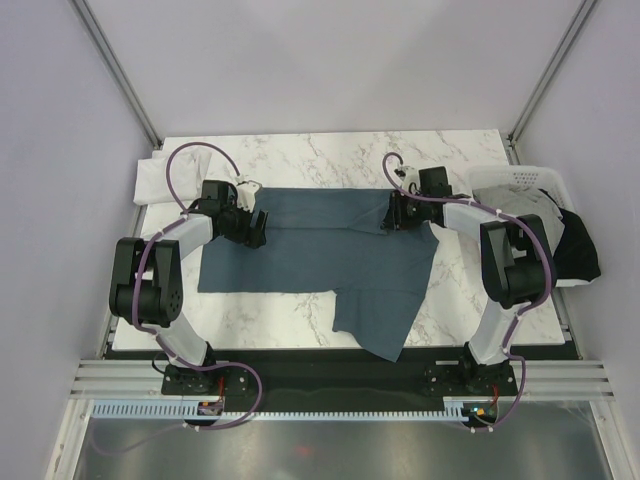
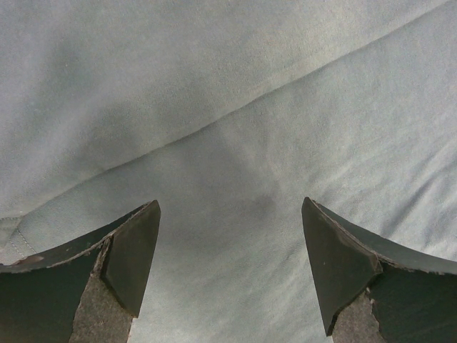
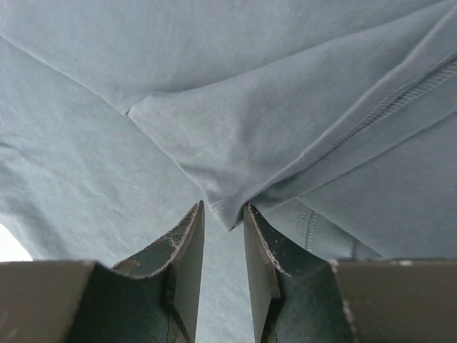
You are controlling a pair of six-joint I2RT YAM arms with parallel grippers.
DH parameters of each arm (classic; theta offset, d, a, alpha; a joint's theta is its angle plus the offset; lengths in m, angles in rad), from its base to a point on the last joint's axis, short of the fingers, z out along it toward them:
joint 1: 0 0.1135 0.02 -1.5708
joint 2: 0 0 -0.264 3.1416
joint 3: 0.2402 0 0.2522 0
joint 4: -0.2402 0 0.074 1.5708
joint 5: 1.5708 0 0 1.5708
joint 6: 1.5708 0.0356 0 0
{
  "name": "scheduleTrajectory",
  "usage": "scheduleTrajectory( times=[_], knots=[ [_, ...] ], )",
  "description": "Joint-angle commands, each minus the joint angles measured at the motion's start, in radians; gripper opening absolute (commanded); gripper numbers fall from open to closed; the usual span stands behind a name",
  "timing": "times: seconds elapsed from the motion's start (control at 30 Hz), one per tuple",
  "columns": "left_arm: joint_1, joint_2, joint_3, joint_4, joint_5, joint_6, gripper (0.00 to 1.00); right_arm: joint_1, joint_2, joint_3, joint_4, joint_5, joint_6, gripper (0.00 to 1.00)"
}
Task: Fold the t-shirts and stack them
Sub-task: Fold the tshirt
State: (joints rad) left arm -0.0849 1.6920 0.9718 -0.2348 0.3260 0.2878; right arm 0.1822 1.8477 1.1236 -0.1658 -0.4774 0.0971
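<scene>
The blue shirt (image 1: 320, 250) lies spread in the middle of the table (image 1: 330, 150), one lower corner hanging over the near edge. The right gripper (image 3: 223, 207) is closing on a folded ridge of the shirt at its far right edge. The left gripper (image 2: 230, 202) hangs over the shirt's far left part, jaws wide apart and holding nothing. A white shirt (image 1: 160, 178) sits bunched at the table's far left corner. At the right edge, the basket (image 1: 520, 172) holds a grey shirt (image 1: 520, 205), and a black shirt (image 1: 578, 250) spills over its side.
</scene>
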Motion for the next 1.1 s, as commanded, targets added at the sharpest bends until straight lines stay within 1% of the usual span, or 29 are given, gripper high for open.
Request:
scheduleTrajectory(
  times=[0.0,0.1,0.13,0.17,0.23,0.27,0.33,0.57,1.07],
  knots=[
    [0.004,0.002,-0.001,0.020,0.018,-0.021,0.87,0.007,0.015,0.002,0.020,-0.024,-0.016,0.36],
    [0.004,0.003,-0.001,0.020,0.015,-0.021,0.87,0.013,0.016,0.001,0.018,-0.024,-0.019,0.25],
    [0.004,0.000,-0.001,0.019,0.013,-0.021,0.87,0.016,0.013,0.001,0.017,-0.023,-0.019,0.16],
    [0.004,0.001,-0.001,0.020,0.013,-0.021,0.87,0.019,0.010,-0.001,0.018,-0.018,-0.017,0.11],
    [0.004,0.001,-0.001,0.019,0.013,-0.021,0.87,0.023,0.002,-0.004,0.018,-0.013,-0.016,0.04],
    [0.004,0.001,0.001,0.020,0.013,-0.021,0.87,0.025,-0.010,-0.007,0.018,-0.006,-0.013,0.02],
    [0.004,0.001,-0.001,0.020,0.012,-0.021,0.87,0.028,-0.027,-0.015,0.018,0.000,-0.005,0.00],
    [0.004,0.000,-0.001,0.023,0.010,-0.019,0.87,0.054,-0.114,-0.030,0.026,0.000,0.047,0.00],
    [0.004,0.006,0.005,0.022,-0.013,-0.016,0.87,0.109,-0.145,-0.025,0.022,-0.062,0.085,0.00]
  ],
)
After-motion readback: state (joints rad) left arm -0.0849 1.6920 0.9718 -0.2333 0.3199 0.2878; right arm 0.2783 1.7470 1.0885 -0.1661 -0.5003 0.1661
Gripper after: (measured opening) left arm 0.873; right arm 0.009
